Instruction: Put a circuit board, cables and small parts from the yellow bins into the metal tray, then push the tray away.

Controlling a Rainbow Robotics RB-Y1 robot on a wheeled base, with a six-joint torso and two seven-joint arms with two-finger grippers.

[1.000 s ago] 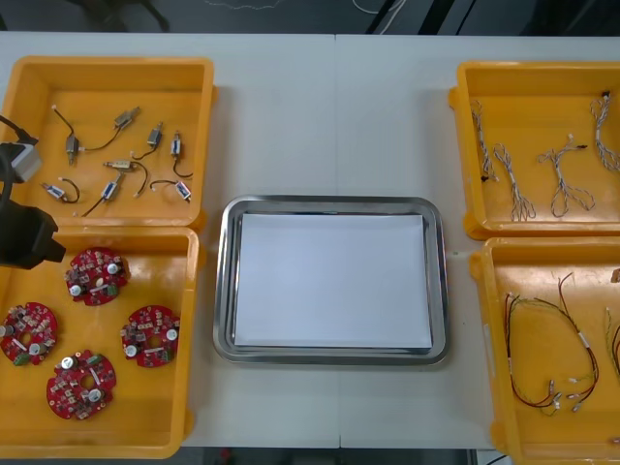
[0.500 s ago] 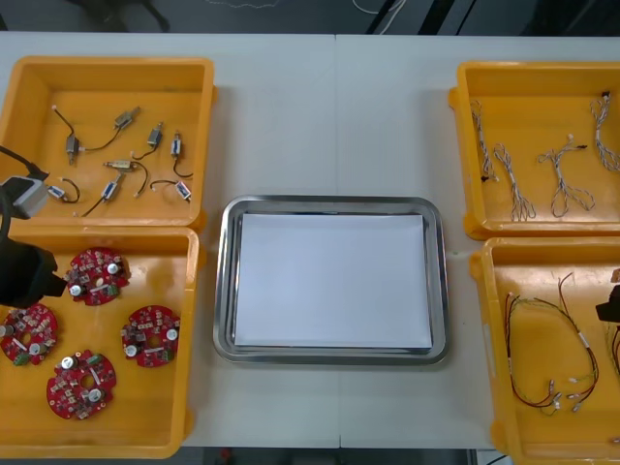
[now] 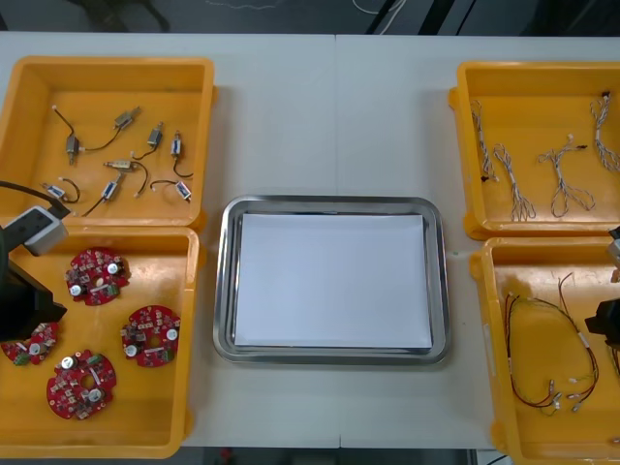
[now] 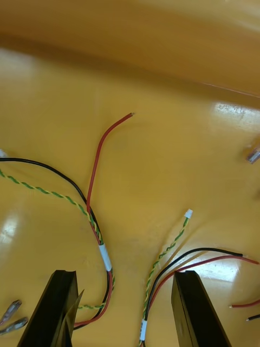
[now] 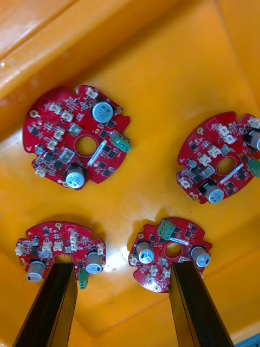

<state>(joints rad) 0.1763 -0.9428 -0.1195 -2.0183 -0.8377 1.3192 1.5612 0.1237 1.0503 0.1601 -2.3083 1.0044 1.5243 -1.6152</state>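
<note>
Circuit boards (image 3: 150, 336): four flat in near-left yellow bin (image 3: 145, 412). Left gripper (image 5: 123, 271) hangs over them, fingers wide apart, gripping nothing. Right gripper (image 4: 125, 276) low over red and yellow cables (image 4: 96, 162) in near-right bin (image 3: 528, 263), fingers likewise spread, bare. Metal tray (image 3: 225, 291) between bins, white inside.

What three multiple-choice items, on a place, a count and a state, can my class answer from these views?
1. The left gripper hangs over: A the metal tray; B the circuit boards; C the cables.
2. Boards in their yellow bin: A two; B three; C four.
3. The right gripper's fingers, above the cables, are: A open; B shut on a cable; C shut on nothing.
Key: B, boards lie beyond its open fingers, the tray holds nothing; C, four show in the left wrist view; A, they stand wide apart.
</note>
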